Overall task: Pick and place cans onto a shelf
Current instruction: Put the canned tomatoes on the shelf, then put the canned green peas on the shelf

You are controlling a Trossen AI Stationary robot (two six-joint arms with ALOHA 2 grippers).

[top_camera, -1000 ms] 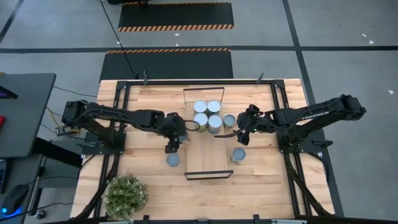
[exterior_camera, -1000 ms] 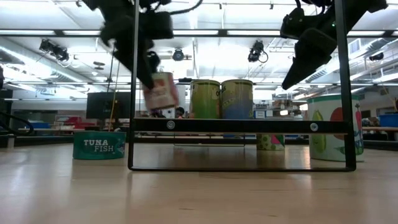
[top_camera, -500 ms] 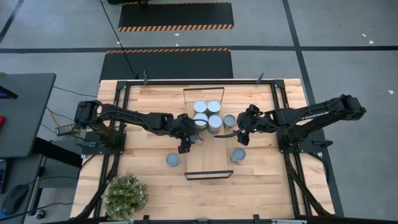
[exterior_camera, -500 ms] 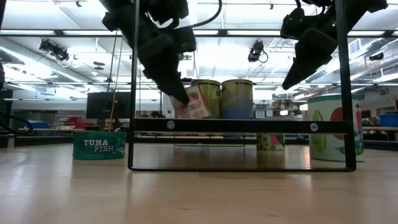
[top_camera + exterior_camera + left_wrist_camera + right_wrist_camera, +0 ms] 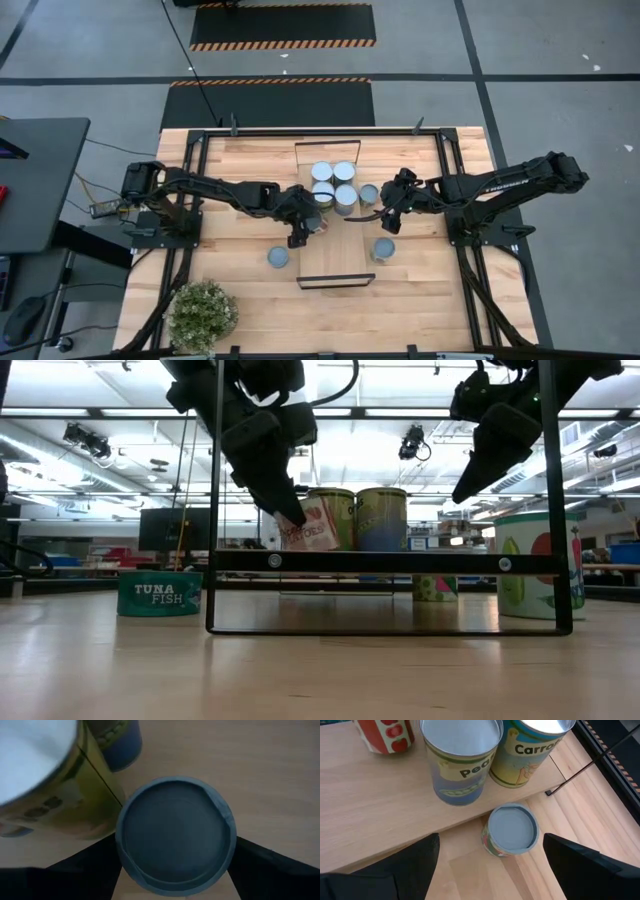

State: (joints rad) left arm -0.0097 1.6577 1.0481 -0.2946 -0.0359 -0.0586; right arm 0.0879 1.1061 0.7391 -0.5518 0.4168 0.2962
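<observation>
on the plank table (image 5: 240,160) i see my left gripper (image 5: 292,515) clamped on a tomato can (image 5: 308,525), tilted just over the shelf (image 5: 336,232) (beside four cans there); right gripper (image 5: 383,213) hangs open above another can (image 5: 511,829).

Left gripper (image 5: 290,515) clamped, right gripper (image 5: 388,219) spread

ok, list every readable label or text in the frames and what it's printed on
"TUNA FISH": on the low teal can standing on the table, low view.
"Pea…": partial word on the yellow-banded can on the shelf, right wrist view.
"Carro…": partial word on the neighbouring can, same view.
Red-labelled can held by the left gripper: lettering too blurred to read.
Other can labels: no legible text.
</observation>
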